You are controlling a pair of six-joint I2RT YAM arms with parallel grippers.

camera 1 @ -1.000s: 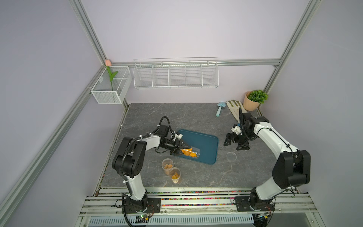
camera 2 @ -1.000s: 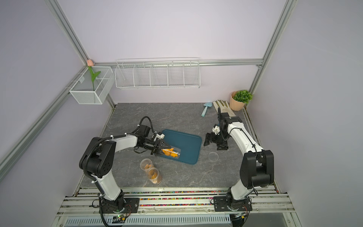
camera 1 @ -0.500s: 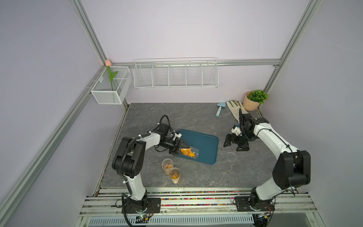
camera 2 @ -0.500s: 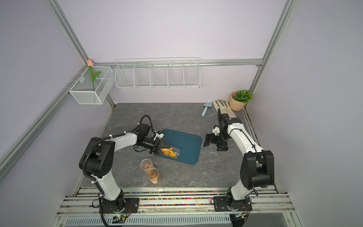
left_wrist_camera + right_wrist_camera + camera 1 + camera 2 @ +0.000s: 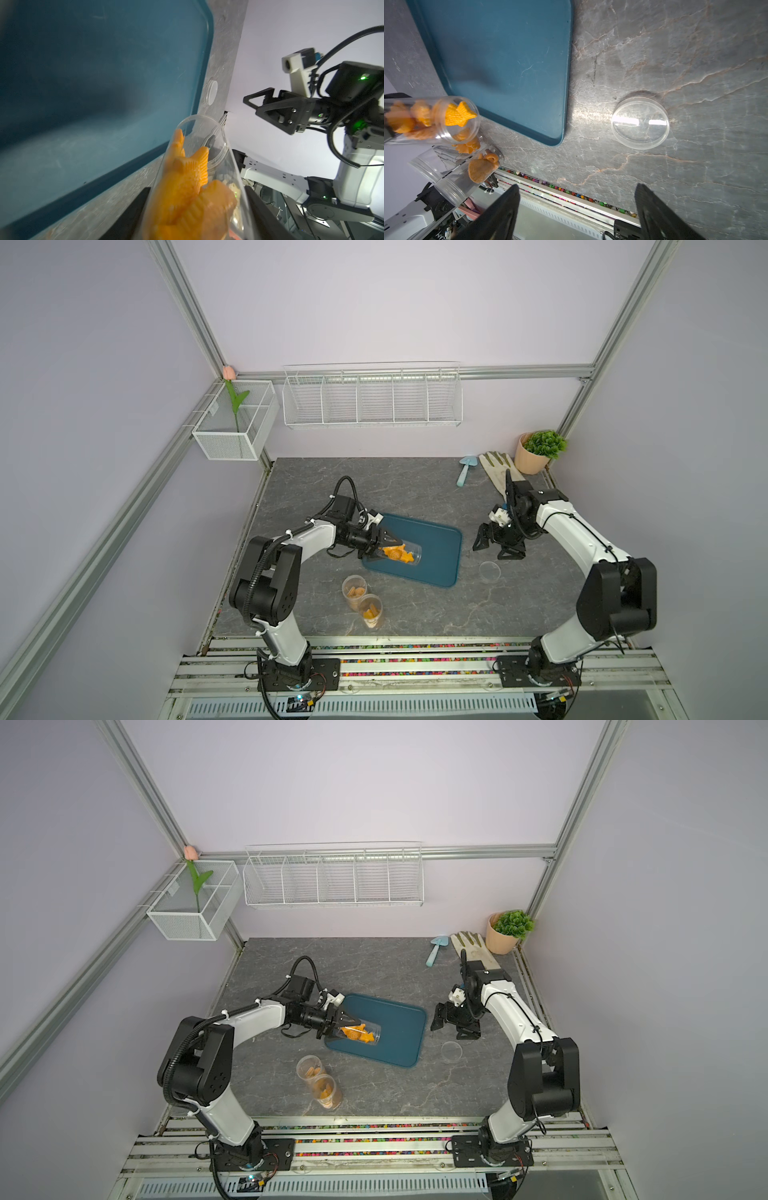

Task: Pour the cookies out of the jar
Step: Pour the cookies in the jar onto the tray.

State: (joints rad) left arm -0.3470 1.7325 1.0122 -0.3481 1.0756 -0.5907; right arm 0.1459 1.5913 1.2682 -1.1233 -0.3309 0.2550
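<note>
The left claw [image 5: 384,547] is clamped on the closed end of a clear plastic jar [image 5: 402,554]. The jar's long axis runs straight out from the claw's fingers, roughly level. Its open mouth points away from the claw, over the near edge of the dark teal rectangular tray [image 5: 436,539]. The orange fish- and star-shaped cookies [image 5: 394,552] are all inside the jar.

The right wrist view alone shows a star cookie [image 5: 462,116] sitting right at the rim, which the top views are too small to show. The right claw [image 5: 577,191] stands wide with nothing between its fingers. A round clear plastic lid [image 5: 640,122] lies flat on the grey stone-look tabletop [image 5: 695,62] just ahead of it.
</note>
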